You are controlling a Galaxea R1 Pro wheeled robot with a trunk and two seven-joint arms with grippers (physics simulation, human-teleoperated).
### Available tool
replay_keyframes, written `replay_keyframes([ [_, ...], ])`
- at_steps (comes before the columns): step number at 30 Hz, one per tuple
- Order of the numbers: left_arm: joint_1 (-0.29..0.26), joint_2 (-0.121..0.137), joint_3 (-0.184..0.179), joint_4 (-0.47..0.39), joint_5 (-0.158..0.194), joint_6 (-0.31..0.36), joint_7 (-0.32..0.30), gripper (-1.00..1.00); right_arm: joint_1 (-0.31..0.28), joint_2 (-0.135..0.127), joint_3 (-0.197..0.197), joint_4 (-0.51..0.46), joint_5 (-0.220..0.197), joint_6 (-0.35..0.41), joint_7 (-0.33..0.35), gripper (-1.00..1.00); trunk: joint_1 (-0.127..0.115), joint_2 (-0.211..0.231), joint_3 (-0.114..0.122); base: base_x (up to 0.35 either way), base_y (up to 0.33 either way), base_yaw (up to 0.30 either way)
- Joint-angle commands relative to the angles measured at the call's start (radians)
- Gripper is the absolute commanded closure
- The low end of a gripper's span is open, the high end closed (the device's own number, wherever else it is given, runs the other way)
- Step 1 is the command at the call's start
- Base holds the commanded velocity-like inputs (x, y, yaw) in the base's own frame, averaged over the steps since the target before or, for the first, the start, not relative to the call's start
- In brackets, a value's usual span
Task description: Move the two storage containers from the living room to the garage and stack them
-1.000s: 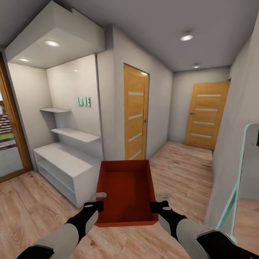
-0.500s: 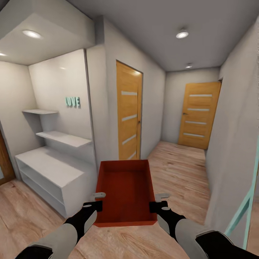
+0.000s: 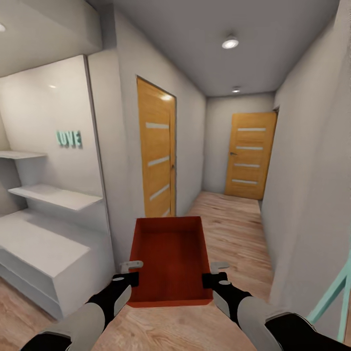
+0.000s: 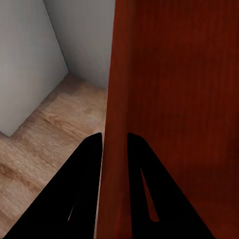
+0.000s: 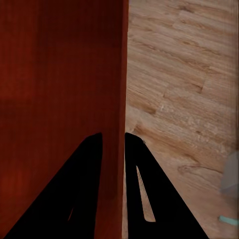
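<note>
Both arms reach forward toward 12 o'clock, roughly level and parallel; the left gripper (image 3: 130, 271) has its jaws clamped on the storage container's (image 3: 168, 258) left wall; the right gripper (image 3: 214, 271) grips the right wall likewise.

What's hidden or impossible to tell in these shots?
- Head view: the container's underside, hidden by its own walls and bottom.
- Head view: what lies behind the shut left door.
- Head view: the turquoise frame, cut off by the edge.
</note>
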Motion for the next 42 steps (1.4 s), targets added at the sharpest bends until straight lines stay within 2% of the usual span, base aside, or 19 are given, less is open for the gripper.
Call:
replay_keyframes([
  [1,0.000,0.002,0.009,0.000,0.004,0.008,0.088,1.00,-0.001,-0.018,-0.019,-0.002,-0.008,-0.006,-0.023,1.00,0.001,-0.001,0.000,0.323,0.098,-0.243],
  [42,0.000,0.006,0.009,0.000,0.004,0.008,0.088,1.00,-0.001,-0.018,-0.021,-0.005,-0.008,-0.006,-0.023,1.00,0.001,-0.001,0.000,0.323,0.098,-0.243],
])
